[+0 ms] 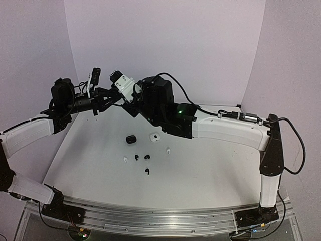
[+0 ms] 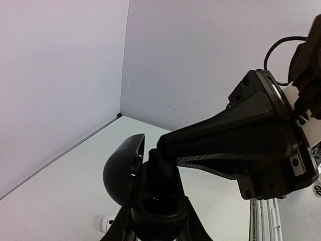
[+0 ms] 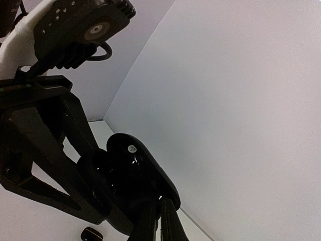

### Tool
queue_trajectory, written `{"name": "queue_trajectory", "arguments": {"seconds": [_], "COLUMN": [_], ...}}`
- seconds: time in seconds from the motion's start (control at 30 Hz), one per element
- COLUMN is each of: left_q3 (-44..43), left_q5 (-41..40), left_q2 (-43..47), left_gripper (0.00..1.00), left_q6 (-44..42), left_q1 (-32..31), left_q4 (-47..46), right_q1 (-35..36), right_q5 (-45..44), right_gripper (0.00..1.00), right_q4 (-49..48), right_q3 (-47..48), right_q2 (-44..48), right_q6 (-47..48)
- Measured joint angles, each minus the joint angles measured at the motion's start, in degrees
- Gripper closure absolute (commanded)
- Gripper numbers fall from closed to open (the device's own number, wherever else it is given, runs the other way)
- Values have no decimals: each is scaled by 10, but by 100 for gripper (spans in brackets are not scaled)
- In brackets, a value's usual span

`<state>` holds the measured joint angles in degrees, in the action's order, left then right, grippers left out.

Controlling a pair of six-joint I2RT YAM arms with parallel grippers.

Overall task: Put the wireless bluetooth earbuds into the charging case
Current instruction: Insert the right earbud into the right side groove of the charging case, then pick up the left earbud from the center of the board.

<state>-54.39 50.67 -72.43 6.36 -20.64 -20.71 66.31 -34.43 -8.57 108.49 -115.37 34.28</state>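
My left gripper is raised and shut on an open black charging case; its lid stands open to the left. My right gripper meets it from the right. In the right wrist view its fingers are nearly together at the case's lid. In the left wrist view its tips press a dark, rounded earbud into the upper well; the lower well looks empty. On the table lie three black earbuds and two white ones.
A second, shut black case and a white case lie on the white table below the grippers. The white case also shows in the left wrist view. Purple walls close in the back and sides.
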Motion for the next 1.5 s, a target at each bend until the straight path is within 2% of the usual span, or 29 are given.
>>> {"name": "queue_trajectory", "arguments": {"seconds": [0.37,0.83,1.03,1.13,1.23,1.37,1.5], "left_q3": [0,-5,-11,-12,-14,-14,-14], "left_q5": [-13,-30,-40,-51,-67,-92,-116], "left_q2": [-1,-10,-22,-23,-23,-22,-12], "left_gripper": [100,100,100,100,100,100,100], "left_q6": [10,16,28,34,39,40,40], "left_q1": [1,1,9,15,21,27,30], "left_q4": [3,4,14,18,28,50,73], "right_q1": [9,10,-5,-41,-90,-132,-137], "right_q5": [15,37,132,210,252,272,301], "right_gripper": [85,67,47,41,33,32,35], "right_q4": [-11,3,10,19,46,119,191], "right_q3": [-16,-32,-60,-66,-66,-71,-81], "right_q2": [0,22,83,118,139,136,104], "right_q6": [3,-33,-129,-221,-311,-386,-440]}}
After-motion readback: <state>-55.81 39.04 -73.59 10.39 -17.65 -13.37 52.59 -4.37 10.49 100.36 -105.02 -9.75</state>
